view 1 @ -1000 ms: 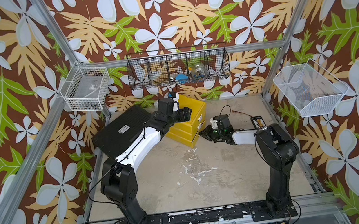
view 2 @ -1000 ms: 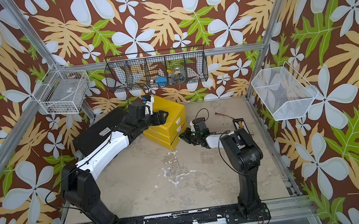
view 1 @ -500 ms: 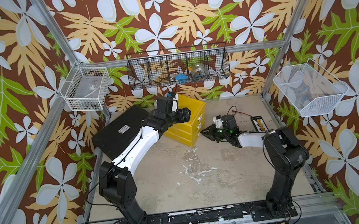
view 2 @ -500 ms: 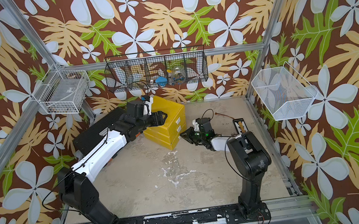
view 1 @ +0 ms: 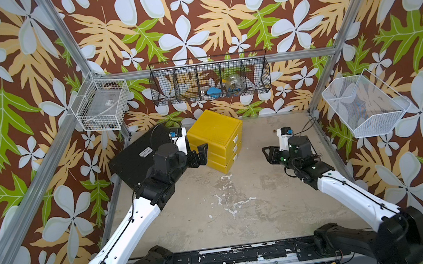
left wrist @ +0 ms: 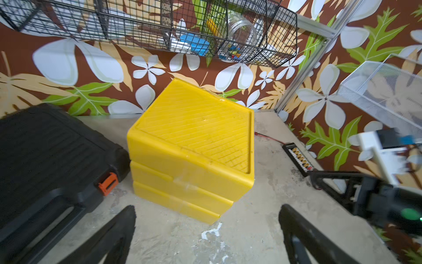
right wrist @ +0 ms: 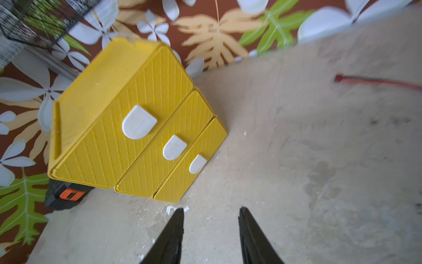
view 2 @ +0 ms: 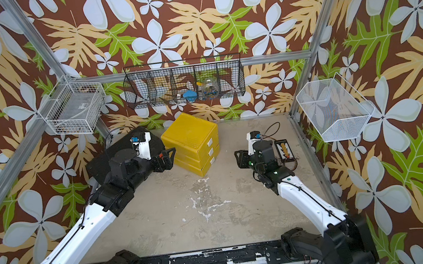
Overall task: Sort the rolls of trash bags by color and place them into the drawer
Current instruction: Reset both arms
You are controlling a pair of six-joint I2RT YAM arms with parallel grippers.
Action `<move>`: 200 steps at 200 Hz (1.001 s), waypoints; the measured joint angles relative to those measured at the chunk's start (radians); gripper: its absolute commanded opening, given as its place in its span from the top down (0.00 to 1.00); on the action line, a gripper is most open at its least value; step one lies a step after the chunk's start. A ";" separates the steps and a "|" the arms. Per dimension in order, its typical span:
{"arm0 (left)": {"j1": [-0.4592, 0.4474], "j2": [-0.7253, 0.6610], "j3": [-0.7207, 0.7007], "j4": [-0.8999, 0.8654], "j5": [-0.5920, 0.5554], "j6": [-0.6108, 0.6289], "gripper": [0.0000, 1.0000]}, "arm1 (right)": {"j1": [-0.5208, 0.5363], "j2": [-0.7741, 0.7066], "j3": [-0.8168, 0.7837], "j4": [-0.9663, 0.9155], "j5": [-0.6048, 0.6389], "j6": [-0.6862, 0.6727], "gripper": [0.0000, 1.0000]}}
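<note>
Either side of yellow drawers (view 1: 216, 134), left pincer (left wrist: 207, 206) gaping, right pincer (right wrist: 212, 209) parted

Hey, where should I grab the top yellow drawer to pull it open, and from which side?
Take the white tab at the middle of the top drawer's front: the only part standing proud of the flat ribbed face. Come straight at the front, the side the right gripper faces, jaws likely closing over the tab's flat faces.
</note>
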 measured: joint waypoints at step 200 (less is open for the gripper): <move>0.156 0.122 -0.792 0.930 -0.453 0.240 0.00 | -0.163 0.037 -0.443 0.579 0.439 -0.373 0.00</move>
